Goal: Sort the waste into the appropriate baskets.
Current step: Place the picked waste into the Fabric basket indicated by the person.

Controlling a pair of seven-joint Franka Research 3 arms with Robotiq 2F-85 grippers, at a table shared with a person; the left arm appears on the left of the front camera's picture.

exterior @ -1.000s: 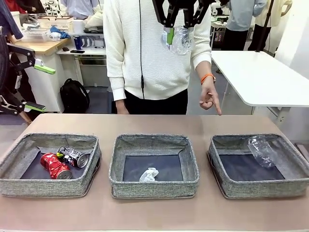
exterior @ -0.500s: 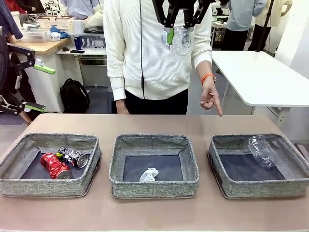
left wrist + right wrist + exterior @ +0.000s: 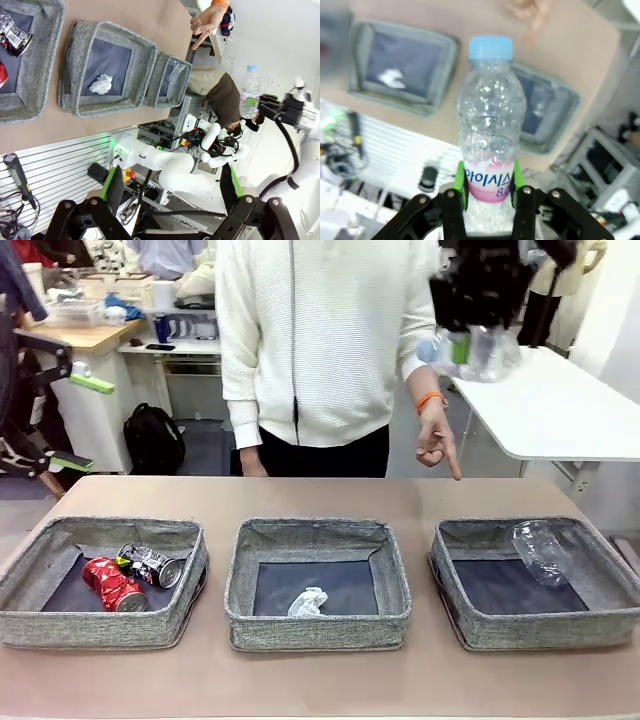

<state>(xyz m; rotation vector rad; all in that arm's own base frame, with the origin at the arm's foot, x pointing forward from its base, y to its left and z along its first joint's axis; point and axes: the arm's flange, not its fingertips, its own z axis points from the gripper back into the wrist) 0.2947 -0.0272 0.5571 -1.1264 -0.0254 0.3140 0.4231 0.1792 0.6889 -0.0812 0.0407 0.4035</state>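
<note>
Three grey woven-fabric baskets stand in a row on the brown tabletop [image 3: 320, 495], well apart from one another.

- Left basket [image 3: 100, 625]: holds a crushed red can [image 3: 112, 583] and a crushed dark can [image 3: 152, 564], touching.
- Middle basket [image 3: 318, 625]: holds a white paper wad [image 3: 308, 601] near its front wall.
- Right basket [image 3: 540, 628]: holds a clear plastic bottle [image 3: 540, 550], crumpled, leaning on the far right wall.
- Person at the far side, white sweater; one hand [image 3: 436, 448] with an orange wristband points down toward the tabletop's far edge, above the right basket.
- Right gripper [image 3: 488, 182]: raised high above the tabletop, blurred in the front view, green pads clamped on a second clear bottle [image 3: 490, 140] with a blue cap and pink label, cap pointing away from the wrist.
- Left gripper [image 3: 170, 187]: jaws spread wide, nothing between them, held off to the side of the tabletop.
</note>
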